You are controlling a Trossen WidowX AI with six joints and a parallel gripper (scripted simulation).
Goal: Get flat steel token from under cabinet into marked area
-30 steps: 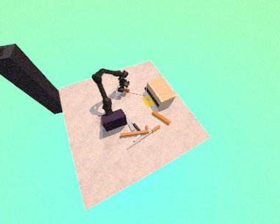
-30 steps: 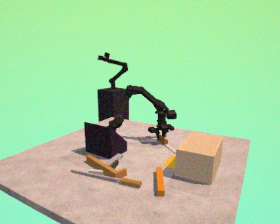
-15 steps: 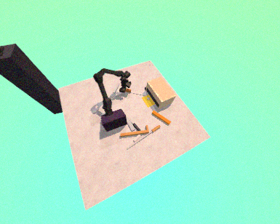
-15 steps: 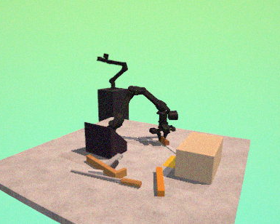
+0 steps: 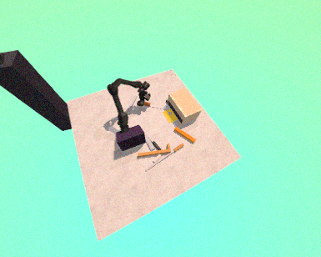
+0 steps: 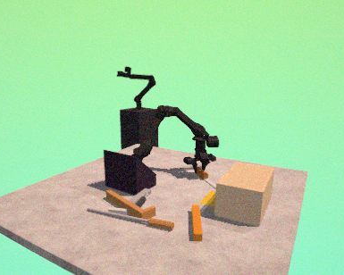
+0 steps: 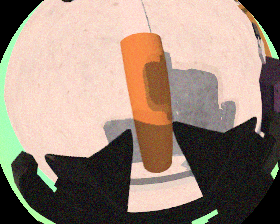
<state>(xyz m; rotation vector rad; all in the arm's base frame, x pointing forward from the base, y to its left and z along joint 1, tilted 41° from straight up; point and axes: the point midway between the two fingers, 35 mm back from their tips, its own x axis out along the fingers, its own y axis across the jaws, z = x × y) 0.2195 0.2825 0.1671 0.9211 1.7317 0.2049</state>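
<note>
1. Gripper (image 5: pixel 142 103) (image 6: pixel 201 170) (image 7: pixel 152 129), 1: fingers closed on the orange handle (image 5: pixel 147 103) (image 6: pixel 203 173) (image 7: pixel 146 80), holding it; your sideways move could swing its rod into the token.
2. Token (image 5: pixel 169 113), 1: apparently the grey spot on the yellow area (image 5: pixel 171 118) (image 6: pixel 208 198), right of centre, top view.
3. Cabinet (image 5: pixel 184 104) (image 6: pixel 239 196), 1; orange-handled rods, 2.

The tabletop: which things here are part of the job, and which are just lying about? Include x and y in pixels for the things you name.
Part of the job:
- cabinet (image 5: pixel 184 101) (image 6: pixel 239 196)
- yellow marked area (image 5: pixel 168 118) (image 6: pixel 207 199)
- gripper (image 5: pixel 144 103) (image 6: pixel 200 170) (image 7: pixel 152 129)
- orange-handled rod (image 5: pixel 147 103) (image 6: pixel 203 173) (image 7: pixel 143 85) at the gripper

Apparently just lying about:
- straight orange bar (image 5: pixel 185 134) (image 6: pixel 197 223)
- L-shaped orange piece (image 5: pixel 153 153) (image 6: pixel 124 204)
- other orange-handled rod (image 5: pixel 178 148) (image 6: pixel 161 224)
</note>
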